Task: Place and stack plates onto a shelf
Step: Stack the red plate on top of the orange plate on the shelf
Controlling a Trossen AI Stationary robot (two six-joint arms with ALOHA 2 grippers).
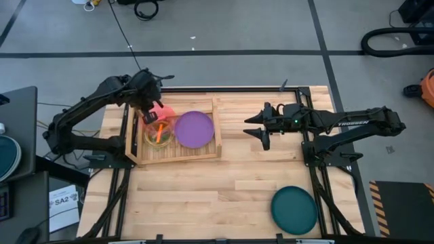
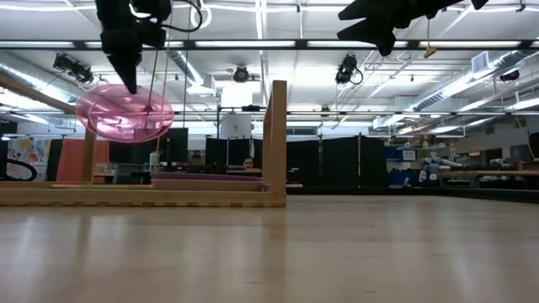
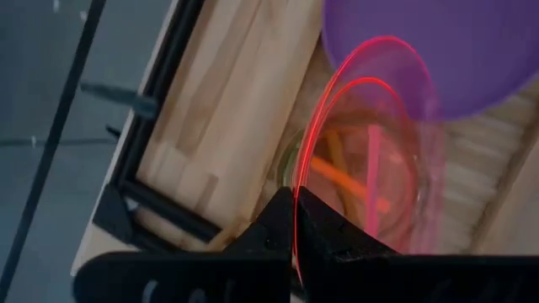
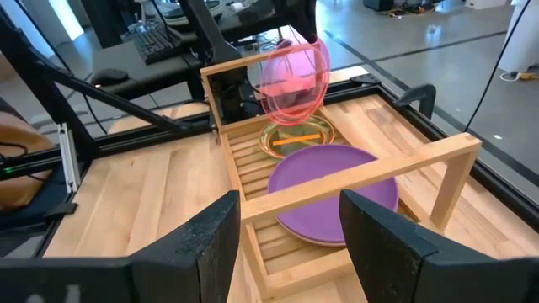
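Note:
My left gripper [image 1: 150, 112] is shut on a see-through pink plate [image 4: 295, 71], which hangs over the left half of the wooden shelf [image 1: 173, 157]. Under it a small stack with an orange strip [image 1: 157, 133] lies flat on the slats. A purple plate [image 1: 194, 129] lies flat in the shelf's right half. A dark teal plate [image 1: 294, 209] rests on the table near the front right. My right gripper [image 1: 261, 127] hovers open to the right of the shelf, level and pointing at it, with nothing between its fingers [image 4: 215, 244]. My left gripper pinches the pink plate's rim [image 3: 296, 220] between its two fingers. The fingers come from above, slanting down. The plate [image 2: 125, 114] hangs tilted below the fingers, clear of the shelf and of the stack under it.
The shelf's raised rails [image 4: 370, 172] and corner post [image 2: 274, 143] stand up around the plates. Bare tabletop [image 1: 217, 196] lies in front of the shelf, up to the teal plate. The black frame runs along the table's edges.

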